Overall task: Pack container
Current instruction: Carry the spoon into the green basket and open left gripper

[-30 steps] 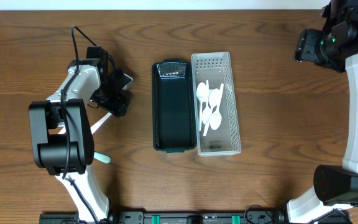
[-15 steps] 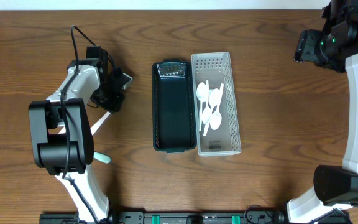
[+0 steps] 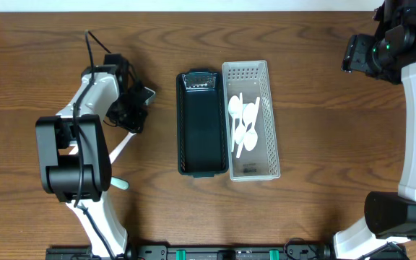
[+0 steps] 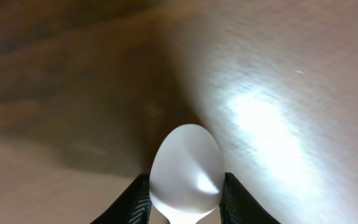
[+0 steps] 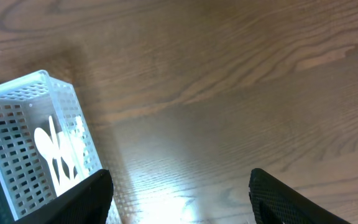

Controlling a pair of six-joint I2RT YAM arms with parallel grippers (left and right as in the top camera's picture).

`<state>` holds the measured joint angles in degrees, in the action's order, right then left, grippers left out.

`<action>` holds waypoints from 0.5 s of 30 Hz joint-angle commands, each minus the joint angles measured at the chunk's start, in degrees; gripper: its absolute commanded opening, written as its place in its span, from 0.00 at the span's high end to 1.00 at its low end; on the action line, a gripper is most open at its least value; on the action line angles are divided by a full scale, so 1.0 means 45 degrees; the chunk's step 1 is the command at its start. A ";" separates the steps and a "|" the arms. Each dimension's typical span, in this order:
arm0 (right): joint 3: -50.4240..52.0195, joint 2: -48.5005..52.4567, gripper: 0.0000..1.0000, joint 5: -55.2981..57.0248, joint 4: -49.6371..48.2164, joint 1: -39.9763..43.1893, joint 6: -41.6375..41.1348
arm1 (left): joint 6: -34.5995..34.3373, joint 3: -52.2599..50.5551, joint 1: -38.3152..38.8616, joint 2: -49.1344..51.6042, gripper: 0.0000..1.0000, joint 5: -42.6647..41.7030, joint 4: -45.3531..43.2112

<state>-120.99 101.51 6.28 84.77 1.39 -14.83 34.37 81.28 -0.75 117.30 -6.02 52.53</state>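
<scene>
Change: the left gripper (image 4: 186, 198) has drawn its jaws in since a second ago and sits almost where it was. The right arm has not moved.
Left jaws: clamped on a white spoon (image 4: 185, 171), left of the containers.
Right jaws: on the right gripper (image 5: 180, 190), wide apart with nothing between them.
Containers: black tray (image 3: 181, 123) and white basket (image 3: 271, 123), touching side by side at mid-bench.
Materials: glossy plastic spoon with an oval bowl; perforated basket holding more white spoons (image 3: 243, 124); wood-grain bench.
</scene>
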 commanded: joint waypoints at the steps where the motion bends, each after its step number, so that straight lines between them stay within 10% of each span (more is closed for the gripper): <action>1: 0.0010 -0.0019 0.27 0.0180 -0.0024 0.0034 0.0034 | -0.1457 0.1209 0.0559 -0.1166 0.88 -0.0180 0.0758; 15: 0.0010 -0.0019 0.26 0.0175 0.0034 0.0034 0.0092 | -0.9772 0.3638 0.4833 -0.4464 0.94 -0.0189 0.3657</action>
<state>-120.99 101.51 6.28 84.73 1.39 -14.81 5.63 97.47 18.15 97.23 -6.17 69.38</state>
